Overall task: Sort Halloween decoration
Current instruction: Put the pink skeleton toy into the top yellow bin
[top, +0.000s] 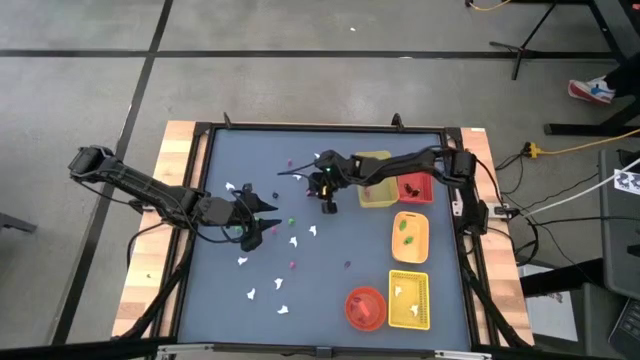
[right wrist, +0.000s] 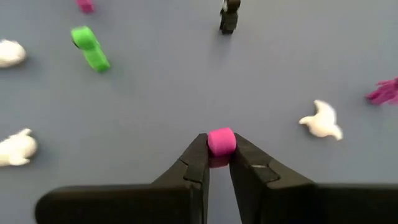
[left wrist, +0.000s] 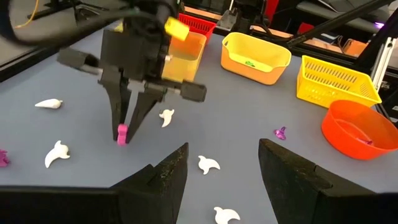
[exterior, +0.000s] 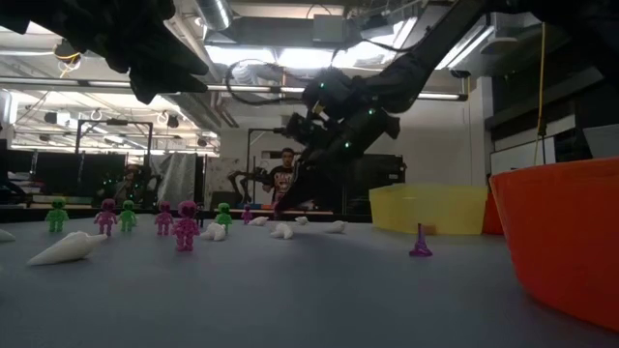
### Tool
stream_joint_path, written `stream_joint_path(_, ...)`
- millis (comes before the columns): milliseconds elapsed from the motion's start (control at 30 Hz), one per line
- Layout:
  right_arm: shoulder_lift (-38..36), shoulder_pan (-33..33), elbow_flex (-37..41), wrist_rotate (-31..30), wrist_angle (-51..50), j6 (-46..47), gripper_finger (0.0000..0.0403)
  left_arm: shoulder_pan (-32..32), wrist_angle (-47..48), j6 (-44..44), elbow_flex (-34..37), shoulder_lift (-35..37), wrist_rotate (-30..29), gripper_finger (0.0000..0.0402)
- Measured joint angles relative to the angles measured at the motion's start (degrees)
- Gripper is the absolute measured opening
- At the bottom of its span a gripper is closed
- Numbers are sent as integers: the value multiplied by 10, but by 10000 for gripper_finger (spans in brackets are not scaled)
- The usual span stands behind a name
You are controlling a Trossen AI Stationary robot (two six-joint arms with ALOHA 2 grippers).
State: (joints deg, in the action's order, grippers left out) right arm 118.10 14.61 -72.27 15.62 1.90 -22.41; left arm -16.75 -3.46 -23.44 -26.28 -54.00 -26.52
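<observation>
Your right pincer is clamped on a small pink piece, held right at the fingertips, low over the counter. In the left wrist view the same right pincer slants down with the pink piece at its tip, just at the counter surface. From above, this pincer sits in the upper middle of the counter, just left of the yellow tray.

Your left pincer has its fingers apart with nothing between them; it hangs over the left-centre of the counter, well apart from the pink piece. In the high view the left pincer points toward the centre.

The rest of the Halloween decoration lies loose on the counter:
- white ghost shapes scattered around and in front of the left pincer, one just beside the right pincer;
- a green figure and a dark figure ahead of the right pincer, apart from it;
- a white ghost and a magenta bit off to one side of it;
- a small purple piece near the round orange bowl.

Along the right side you have a red tray, an orange tray holding green bits, a yellow basket and the bowl.
</observation>
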Motion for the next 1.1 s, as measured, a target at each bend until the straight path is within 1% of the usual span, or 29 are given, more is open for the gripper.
stream_joint_path(233,-62,0,0,-1,-50,0,48,0,5,0,0,0,0,179)
stream_joint_path(567,-157,0,0,-2,-161,2,49,0,5,0,0,0,2,179)
stream_joint_path(667,-181,0,0,-15,-200,3,49,0,5,0,0,0,5,179)
stream_joint_path(900,-222,0,0,-83,-301,2,49,0,5,0,0,0,6,179)
stream_joint_path(1100,-232,0,0,-131,-400,3,49,0,5,0,0,0,6,179)
